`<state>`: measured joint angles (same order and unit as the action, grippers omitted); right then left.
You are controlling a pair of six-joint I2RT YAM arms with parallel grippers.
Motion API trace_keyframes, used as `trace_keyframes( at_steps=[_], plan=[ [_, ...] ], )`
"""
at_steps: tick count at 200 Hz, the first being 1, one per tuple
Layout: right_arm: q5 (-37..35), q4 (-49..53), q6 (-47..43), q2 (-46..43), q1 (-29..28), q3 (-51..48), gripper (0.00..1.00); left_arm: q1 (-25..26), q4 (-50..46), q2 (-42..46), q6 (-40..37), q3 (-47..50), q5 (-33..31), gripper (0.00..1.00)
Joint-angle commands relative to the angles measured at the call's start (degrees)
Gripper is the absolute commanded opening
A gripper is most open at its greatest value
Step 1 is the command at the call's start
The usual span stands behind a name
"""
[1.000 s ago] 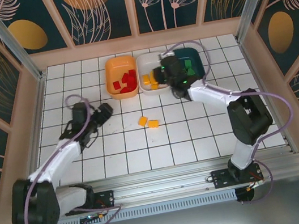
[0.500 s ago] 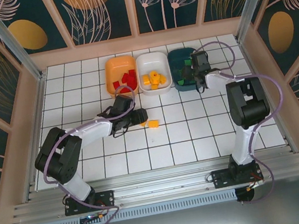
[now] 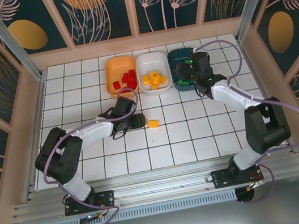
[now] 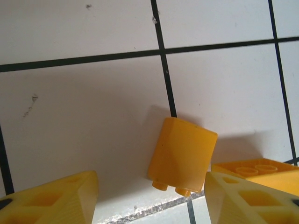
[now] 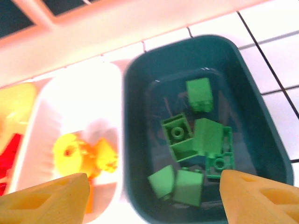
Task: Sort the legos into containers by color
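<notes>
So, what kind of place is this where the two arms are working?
Probably a lab robot cell, not a home: a white gridded table walled by printed leaf-pattern panels, with aluminium frame posts and a metal mounting rail at the near edge.

Red legos (image 3: 125,80) in orange bin (image 3: 112,71), yellow legos (image 3: 154,80) in white bin (image 3: 152,61), green legos (image 5: 194,140) in teal bin (image 5: 133,140), yellow brick (image 4: 182,156) on its side on the tiles, flat brick (image 4: 254,169) just beside.
</notes>
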<state>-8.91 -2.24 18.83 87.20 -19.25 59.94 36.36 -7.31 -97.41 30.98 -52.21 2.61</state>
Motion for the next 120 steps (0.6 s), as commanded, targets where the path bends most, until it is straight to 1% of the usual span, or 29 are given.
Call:
trace_keyframes(
  at_steps=[1, 12, 43, 47, 59, 69, 93, 120],
  plan=[
    [-3.9, -1.2, 1.2, -3.1, -2.1, -3.8, 0.75, 1.4, -2.3, -0.4, -3.5, -1.6, -0.5, 0.61],
    [-3.8, -1.0, 1.4, -4.5, -2.4, -5.4, 0.75, 1.9, -2.7, -0.5, -4.2, -1.8, -0.7, 0.61],
    [-3.9, -0.9, 1.4, -6.8, -2.3, -9.0, 0.75, 2.9, -3.0, -0.5, -5.2, -3.1, -0.5, 0.64],
    [-4.0, -0.9, 1.3, -7.0, -2.3, -9.3, 0.75, 3.0, -3.2, -2.1, -5.3, -3.2, -0.5, 0.65],
    [-3.9, -0.8, 1.1, -7.6, -2.2, -10.0, 0.75, 3.4, -3.8, -3.1, -5.8, -3.2, -0.9, 0.67],
    [-3.9, -0.6, 1.0, -8.2, -2.1, -10.4, 0.75, 3.8, -4.3, -3.7, -6.1, -4.8, -1.2, 0.67],
    [-3.8, -0.8, 0.7, -9.6, -2.1, -11.2, 0.75, 4.2, -4.5, -4.7, -6.3, -5.3, -1.1, 0.66],
    [-3.3, -1.2, 0.3, -10.3, -2.1, -11.8, 0.75, 4.8, -4.6, -5.0, -6.2, -6.4, 0.3, 0.66]
  ],
)
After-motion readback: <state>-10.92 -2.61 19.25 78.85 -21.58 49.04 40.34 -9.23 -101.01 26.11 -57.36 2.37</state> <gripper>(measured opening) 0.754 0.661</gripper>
